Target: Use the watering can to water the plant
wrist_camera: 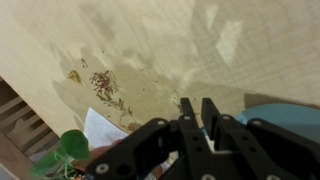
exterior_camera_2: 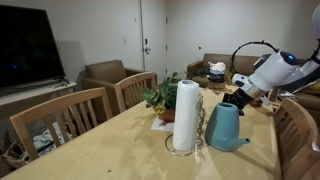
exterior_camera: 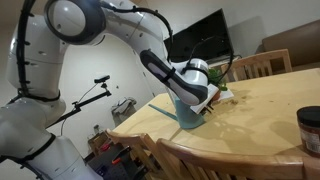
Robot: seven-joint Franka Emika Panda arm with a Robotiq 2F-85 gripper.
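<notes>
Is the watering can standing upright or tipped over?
Upright: in an exterior view the watering can stands on its base on the table.

White walls (exterior_camera_2: 100, 30) are enclosing the room, and wooden chairs (exterior_camera_2: 60, 115) are standing along a pale wooden table (exterior_camera_2: 90, 150). A dark television (exterior_camera_2: 25, 45) is sitting near a brown armchair (exterior_camera_2: 105, 72)

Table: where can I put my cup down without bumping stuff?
The table is bare along the near edge by the chairs, in front of the paper towel roll. More bare wood lies between the watering can and the dark jar. Crowded: roll, can, plant and tool huddle together.
</notes>
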